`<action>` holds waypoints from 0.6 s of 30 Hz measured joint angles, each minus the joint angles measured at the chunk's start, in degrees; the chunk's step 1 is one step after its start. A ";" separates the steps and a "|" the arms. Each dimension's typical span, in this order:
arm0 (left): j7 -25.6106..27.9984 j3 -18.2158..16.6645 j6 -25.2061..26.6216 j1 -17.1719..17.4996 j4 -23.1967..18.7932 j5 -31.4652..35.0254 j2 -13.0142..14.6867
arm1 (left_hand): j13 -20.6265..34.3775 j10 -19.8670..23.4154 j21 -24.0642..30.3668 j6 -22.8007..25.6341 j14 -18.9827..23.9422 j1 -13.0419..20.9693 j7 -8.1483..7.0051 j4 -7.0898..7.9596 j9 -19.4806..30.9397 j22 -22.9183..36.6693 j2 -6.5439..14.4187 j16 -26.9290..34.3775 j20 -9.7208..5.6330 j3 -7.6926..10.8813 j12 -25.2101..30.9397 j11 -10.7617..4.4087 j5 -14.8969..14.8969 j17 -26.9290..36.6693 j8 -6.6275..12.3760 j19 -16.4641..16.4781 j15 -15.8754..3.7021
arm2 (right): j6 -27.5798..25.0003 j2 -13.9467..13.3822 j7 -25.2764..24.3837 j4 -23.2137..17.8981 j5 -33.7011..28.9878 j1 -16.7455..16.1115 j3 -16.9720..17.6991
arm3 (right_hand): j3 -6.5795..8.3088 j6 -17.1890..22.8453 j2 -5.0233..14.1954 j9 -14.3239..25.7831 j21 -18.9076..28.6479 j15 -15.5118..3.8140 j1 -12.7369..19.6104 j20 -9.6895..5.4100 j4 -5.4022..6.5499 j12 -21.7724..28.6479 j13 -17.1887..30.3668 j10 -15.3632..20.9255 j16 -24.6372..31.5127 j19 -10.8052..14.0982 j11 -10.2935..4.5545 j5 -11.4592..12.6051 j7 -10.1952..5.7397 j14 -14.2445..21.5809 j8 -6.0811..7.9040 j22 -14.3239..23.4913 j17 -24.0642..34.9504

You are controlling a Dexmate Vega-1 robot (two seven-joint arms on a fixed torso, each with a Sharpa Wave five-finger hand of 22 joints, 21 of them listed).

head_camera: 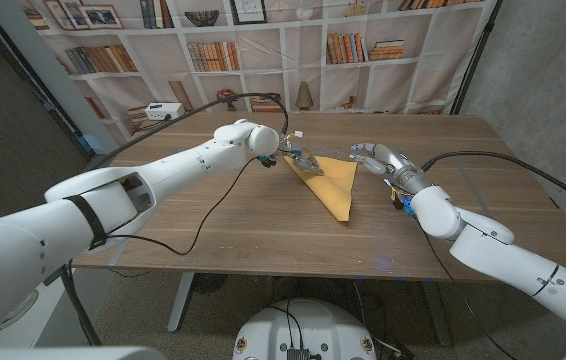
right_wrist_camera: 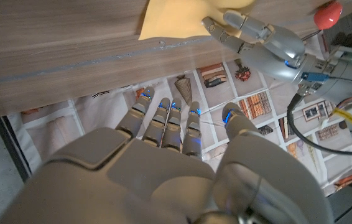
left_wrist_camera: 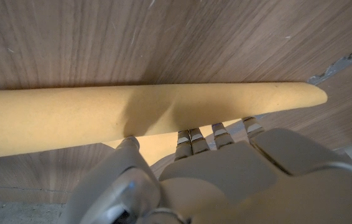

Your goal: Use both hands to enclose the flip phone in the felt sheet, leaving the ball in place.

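Note:
The yellow felt sheet (head_camera: 329, 186) lies folded into a triangle on the middle of the wooden table (head_camera: 213, 225). I cannot see the flip phone. My left hand (head_camera: 299, 156) holds the sheet's far left corner. In the left wrist view its fingers (left_wrist_camera: 191, 140) grip the rolled fold of the felt (left_wrist_camera: 132, 115). My right hand (head_camera: 376, 157) hovers just off the sheet's far right corner, fingers spread and holding nothing. The right wrist view shows my right hand (right_wrist_camera: 176, 162), the felt's corner (right_wrist_camera: 176, 15), the left hand (right_wrist_camera: 269, 37) and a red ball (right_wrist_camera: 329, 12) beside it.
A white box (head_camera: 163, 110) stands at the table's far left corner. Black cables trail across the table on the left (head_camera: 208, 215) and at the right (head_camera: 483, 155). A bookshelf backdrop hangs behind the table. A strip of tape (left_wrist_camera: 344, 62) marks the tabletop.

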 measured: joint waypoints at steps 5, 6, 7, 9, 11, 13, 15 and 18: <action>1.02 -0.83 0.29 1.10 -1.74 -0.44 0.91 | 0.00 0.01 0.00 0.22 0.00 0.23 -0.02 0.00 0.20 0.00 -0.22 0.00 0.00 0.00 0.07 0.00 0.00 0.00 0.04 0.00 0.00 | 7.93 2.52 -2.74 4.21 3.99 -3.48 4.18 | -2.17 -2.10 -1.54 0.00 -0.63 0.63 -2.57 2.30 0.23 0.00 -0.05 -3.50 -0.44 -2.72 -0.52 0.00 -0.80 -3.50 0.00 0.00 -0.35; 1.12 -1.03 0.31 1.37 -2.10 -0.48 1.11 | 0.00 0.01 0.00 0.42 0.00 0.23 0.01 -0.07 0.21 0.00 -0.22 0.00 0.00 0.07 0.40 0.00 0.00 0.00 0.09 0.00 0.00 | 8.96 3.02 -2.93 5.01 4.45 -3.86 4.69 | -2.74 -2.92 -1.85 0.00 -0.85 0.67 -3.13 3.18 0.28 0.00 -0.11 -4.47 -0.44 -3.60 -0.69 0.00 -0.87 -4.63 0.00 0.00 -0.51; 1.30 -1.31 0.32 1.68 -2.55 -0.55 1.36 | 0.00 0.02 0.00 0.50 0.13 0.23 0.00 -0.22 0.21 0.00 -0.22 0.06 0.00 0.22 0.51 0.00 0.00 0.00 0.26 0.00 -0.13 | 11.51 3.52 -3.30 5.71 5.70 -4.17 5.11 | -3.18 -3.41 -2.16 0.00 -1.08 0.74 -3.50 4.16 0.32 0.00 -0.16 -5.53 -0.49 -4.58 -1.03 -0.09 -1.15 -5.66 0.00 -0.12 -0.67; 1.96 -1.65 0.55 2.18 -3.18 -0.91 1.82 | 0.00 0.75 0.00 1.13 0.53 0.23 -0.09 -0.36 0.27 0.00 -0.22 0.39 0.00 0.36 0.82 0.10 0.00 0.00 0.59 0.00 -0.53 | 14.93 5.09 -3.46 8.14 7.39 -4.95 6.24 | -3.77 -4.36 -2.30 0.00 -1.08 1.05 -4.24 5.34 0.30 0.00 -0.22 -6.97 -0.65 -6.16 -1.40 -0.25 -1.49 -7.23 0.00 -0.28 -0.95; 1.96 -2.55 0.55 2.91 -4.37 -0.91 2.39 | 0.00 1.68 0.18 1.38 0.91 0.23 0.05 -0.67 0.31 0.00 -0.22 0.39 0.00 0.68 0.95 0.44 0.00 -0.13 0.73 0.00 -0.52 | 18.66 5.09 -3.43 8.14 9.20 -4.95 6.24 | -3.98 -5.01 -2.52 0.01 -1.51 1.41 -4.45 5.71 0.40 0.00 -0.43 -7.88 -0.65 -7.00 -1.55 -0.25 -1.72 -7.98 0.00 -0.28 -1.06; 1.96 -3.78 0.55 3.88 -5.53 -2.30 3.02 | 0.01 1.84 0.86 1.21 1.88 0.85 0.22 -1.29 0.37 0.00 0.40 0.86 -0.01 1.29 0.96 0.85 0.00 -0.25 0.51 0.01 -0.80 | 21.58 5.09 -3.14 8.14 10.57 -4.95 6.24 | -4.16 -5.22 -2.60 0.01 -1.51 1.90 -4.53 5.77 0.22 0.00 -0.43 -8.06 -0.65 -7.20 -1.72 -0.25 -1.54 -8.46 0.00 -0.28 -1.06; 4.00 -5.01 1.04 4.96 -6.56 -2.31 3.60 | 0.05 2.78 1.45 1.21 2.48 1.80 0.21 -1.99 0.44 0.00 1.35 0.89 -0.38 2.00 1.33 2.20 0.00 -0.25 0.38 0.88 -0.98 | 25.98 7.73 -2.29 11.91 12.59 -5.58 7.75 | -4.17 -5.22 -2.73 0.01 -1.51 1.90 -4.66 5.80 0.22 0.00 -0.43 -8.47 -0.65 -7.67 -1.52 -0.25 -1.53 -8.46 0.00 -0.27 -1.33; 7.39 -7.35 1.29 6.96 -7.93 -5.53 4.49 | 0.30 4.01 2.00 0.70 3.21 3.22 0.55 -2.37 0.41 0.00 2.77 0.89 -0.42 3.70 1.81 3.40 0.00 -0.47 0.29 2.52 -1.12 | 30.30 10.25 -1.22 15.22 14.63 -5.74 8.70 | -4.16 -5.42 -2.65 0.01 -1.51 1.90 -4.89 5.71 0.22 0.00 -0.43 -8.47 -0.65 -7.76 -1.52 -0.25 -1.33 -8.46 0.00 -0.28 -1.33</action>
